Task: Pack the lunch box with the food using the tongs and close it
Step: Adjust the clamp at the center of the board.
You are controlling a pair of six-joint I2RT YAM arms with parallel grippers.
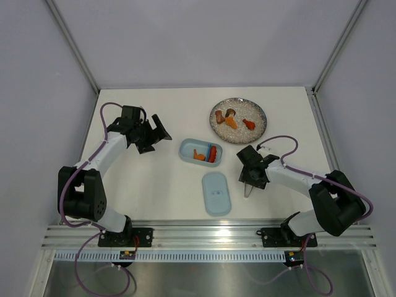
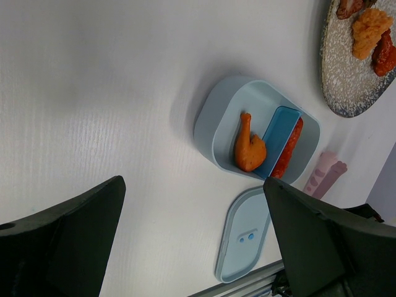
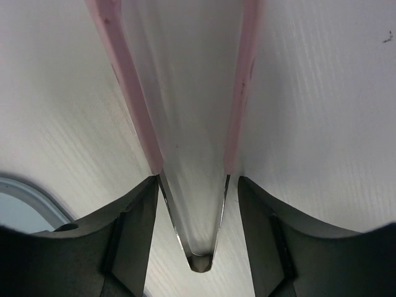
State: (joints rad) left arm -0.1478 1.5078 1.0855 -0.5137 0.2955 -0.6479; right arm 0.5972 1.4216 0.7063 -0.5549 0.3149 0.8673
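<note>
The pale-blue lunch box [image 1: 185, 148] [image 2: 216, 117] stands open mid-table with a blue divider. In it lie an orange drumstick piece [image 2: 249, 147] and a red sausage [image 2: 288, 150]. Its lid [image 1: 216, 193] [image 2: 244, 235] lies flat in front of it. More food [image 1: 231, 121] sits on the grey speckled plate [image 1: 238, 105]. The tongs [image 1: 248, 189] [image 3: 192, 124], pink arms joined by a metal bend, lie on the table between my right gripper's [image 1: 250, 180] [image 3: 198, 179] fingers; the jaws are open, with a gap showing at the right arm. My left gripper [image 1: 159, 131] [image 2: 192, 235] hangs wide open and empty, left of the box.
Grey walls with metal posts close in the table on three sides. An aluminium rail [image 1: 204, 234] runs along the near edge by the arm bases. Purple cables loop beside both arms.
</note>
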